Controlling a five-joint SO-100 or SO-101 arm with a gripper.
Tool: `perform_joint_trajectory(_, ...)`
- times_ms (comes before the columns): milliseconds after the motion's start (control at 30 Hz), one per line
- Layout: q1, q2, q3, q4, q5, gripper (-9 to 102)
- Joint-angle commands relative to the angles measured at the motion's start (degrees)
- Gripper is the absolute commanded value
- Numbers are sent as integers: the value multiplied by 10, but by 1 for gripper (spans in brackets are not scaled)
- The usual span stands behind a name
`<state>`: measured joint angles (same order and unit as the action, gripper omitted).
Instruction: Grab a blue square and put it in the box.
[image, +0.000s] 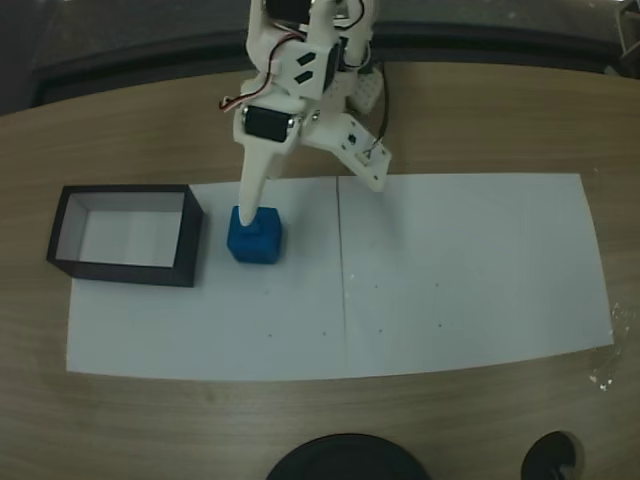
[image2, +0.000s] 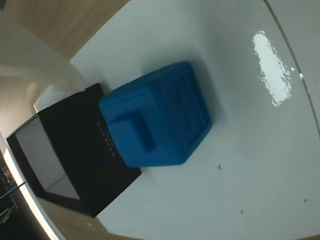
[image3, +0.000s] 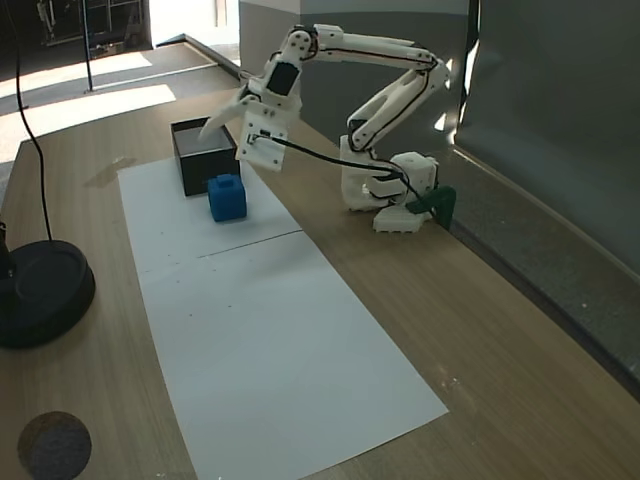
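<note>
- Black round base sits nearest the camera in a fixed view, at the left edge of the wooden table, with a cable running up from it.
- White paper sheets lie end to end along the table; the seam between them shows as a thin line in both fixed views.
- Blue square rests on the paper, stud face up, just beside the box but apart from it. In a fixed view from above, the cube is to the right of the box with a narrow strip of paper between them.
- Box: thin black walls, white inside, nothing in it, sitting partly on the paper's far corner.
- Wrist view: cube centre frame, stud toward the lower left, black box wall right behind it.
- Gripper is spread wide, holding nothing. One white finger points down with its tip at the cube's top edge from above; can't tell if it touches. The other jaw angles off to the right.
- White arm base is clamped at the far table edge, arm reaching over toward the box.
</note>
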<state>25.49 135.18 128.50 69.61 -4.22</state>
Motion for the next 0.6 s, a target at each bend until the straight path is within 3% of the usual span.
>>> perform_joint_trajectory(0,29,-65,-62,-2,-2,36)
perform_joint_trajectory(567,54,-359,-167,-12,-35,35)
